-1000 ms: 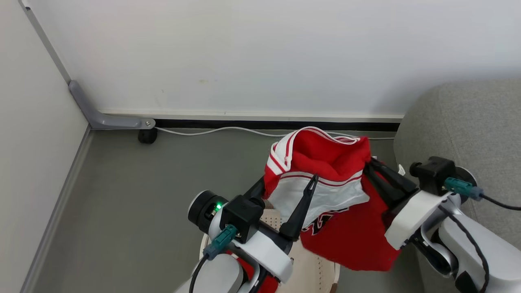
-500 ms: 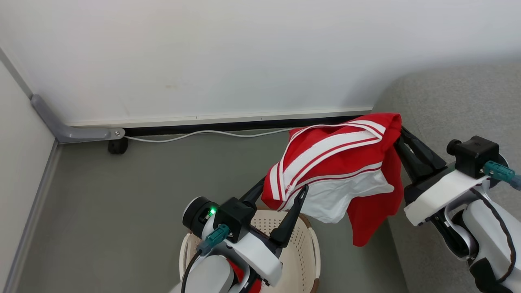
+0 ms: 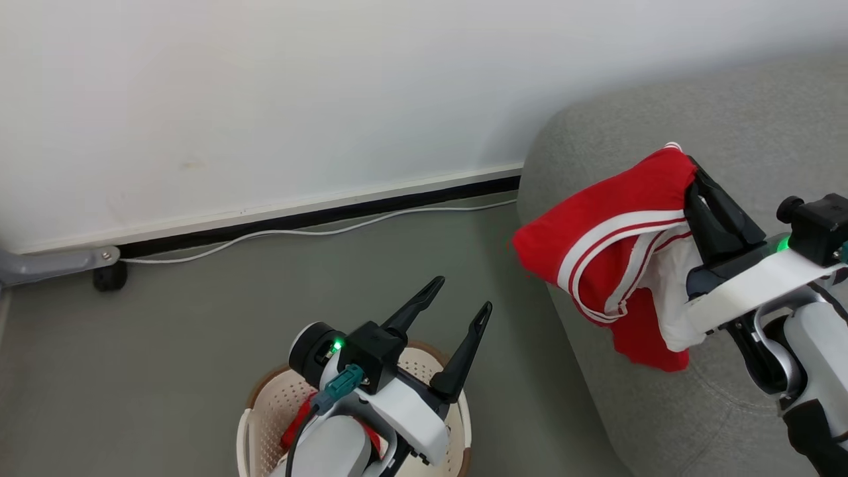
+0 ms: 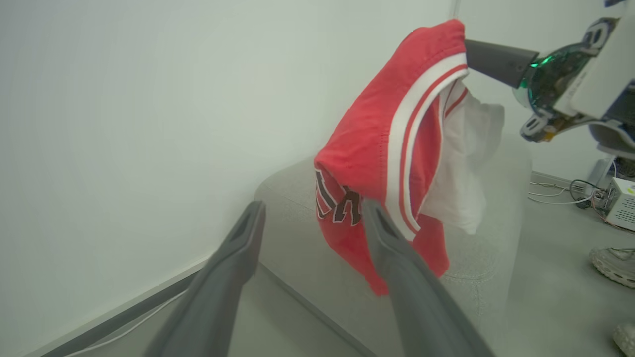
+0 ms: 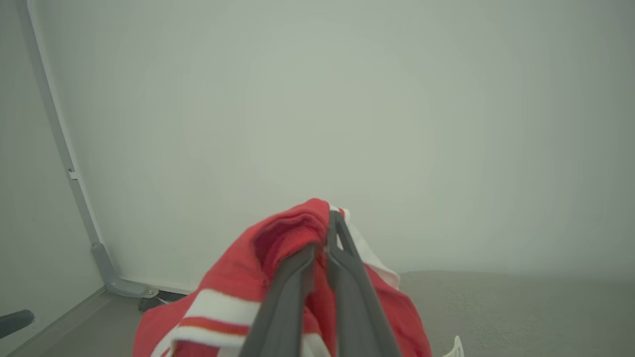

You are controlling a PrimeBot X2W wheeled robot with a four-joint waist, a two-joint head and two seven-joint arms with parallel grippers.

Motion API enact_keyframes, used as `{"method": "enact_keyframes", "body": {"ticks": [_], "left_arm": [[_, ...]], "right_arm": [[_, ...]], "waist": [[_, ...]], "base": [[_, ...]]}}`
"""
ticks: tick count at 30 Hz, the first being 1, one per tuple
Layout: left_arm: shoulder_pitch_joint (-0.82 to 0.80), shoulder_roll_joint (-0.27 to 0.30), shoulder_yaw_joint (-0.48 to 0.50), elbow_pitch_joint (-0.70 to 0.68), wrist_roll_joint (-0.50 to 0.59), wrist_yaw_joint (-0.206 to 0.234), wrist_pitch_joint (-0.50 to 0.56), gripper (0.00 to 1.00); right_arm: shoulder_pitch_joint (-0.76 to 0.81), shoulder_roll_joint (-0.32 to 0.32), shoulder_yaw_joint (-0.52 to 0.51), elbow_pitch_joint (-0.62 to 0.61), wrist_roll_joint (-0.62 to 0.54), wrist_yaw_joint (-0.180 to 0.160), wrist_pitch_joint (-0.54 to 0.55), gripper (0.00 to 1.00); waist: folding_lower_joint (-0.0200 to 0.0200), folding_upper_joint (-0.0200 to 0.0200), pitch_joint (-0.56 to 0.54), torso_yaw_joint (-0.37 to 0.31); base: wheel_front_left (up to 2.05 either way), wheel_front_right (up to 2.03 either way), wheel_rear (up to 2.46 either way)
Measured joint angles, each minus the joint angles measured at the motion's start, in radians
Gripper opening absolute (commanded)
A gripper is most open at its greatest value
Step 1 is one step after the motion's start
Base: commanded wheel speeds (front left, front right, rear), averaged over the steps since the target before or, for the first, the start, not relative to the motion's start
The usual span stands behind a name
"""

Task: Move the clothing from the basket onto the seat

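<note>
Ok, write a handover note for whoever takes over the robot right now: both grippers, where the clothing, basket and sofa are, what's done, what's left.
Left gripper: open, empty, above the basket.
Right gripper: shut on a red garment, which hangs in the air by the rounded end of the sofa.
Done: that garment is out of the basket, not yet laid down.
Left: set it on the seat and release, then fetch the red fabric lying in the basket.

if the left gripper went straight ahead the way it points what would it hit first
The left gripper would likely meet the clothing hanging from the right gripper, or the seat behind it; depth is unclear.
</note>
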Motion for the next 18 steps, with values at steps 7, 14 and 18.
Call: {"method": "enact_keyframes", "body": {"ticks": [7, 14, 18], "left_arm": [[0.0, 0.0, 0.012, -0.001, -0.005, 0.0, 0.0, 1.0], [0.0, 0.0, 0.024, 0.003, -0.004, 0.0, 0.0, 1.0], [0.0, 0.0, 0.026, 0.005, -0.005, -0.001, 0.0, 1.0]], "right_arm": [[-0.001, -0.002, -0.028, -0.021, 0.0, 0.0, 0.0, 0.0], [-0.006, -0.004, -0.047, -0.032, 0.001, 0.0, 0.0, 0.0], [-0.007, -0.009, -0.056, -0.038, 0.002, 0.0, 0.0, 0.0]], "waist": [[0.0, 0.0, 0.004, -0.093], [0.0, 0.0001, 0.012, -0.184], [0.0, 0.0, 0.018, -0.232]], "base": [[0.0, 0.0, 0.0], [0.0, 0.0, 0.0], [0.0, 0.0, 0.0]]}}
